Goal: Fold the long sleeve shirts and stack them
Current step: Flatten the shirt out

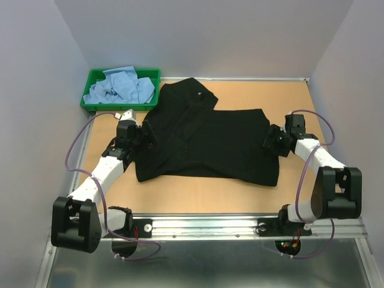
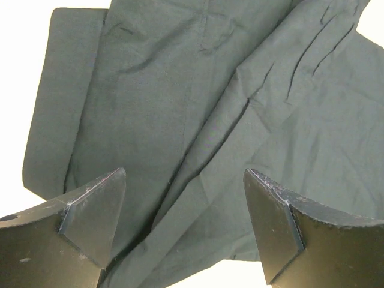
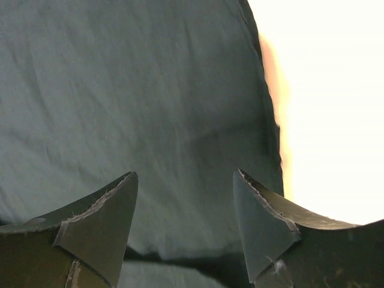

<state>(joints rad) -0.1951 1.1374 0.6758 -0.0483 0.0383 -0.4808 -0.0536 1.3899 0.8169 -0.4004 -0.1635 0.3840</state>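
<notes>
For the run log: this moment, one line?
black shirt: spread on table | left gripper: open, left edge | right gripper: open, right edge | blue shirts: in green tray

Black shirt (image 1: 210, 144): matt, creased cloth. Blue shirts (image 1: 120, 87): crumpled cloth. Tray (image 1: 108, 107): glossy green plastic. Bench (image 1: 288, 102): matt, wood-like board.

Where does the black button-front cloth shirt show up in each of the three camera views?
Top external: the black button-front cloth shirt lies spread across the middle of the picture.
Left wrist: the shirt fills most of the picture, creased.
Right wrist: the shirt fills the left and middle, with its edge running down the right.
Shared landmark: the tan wooden tabletop, a glaring pale area beside the shirt in both wrist views.
</notes>
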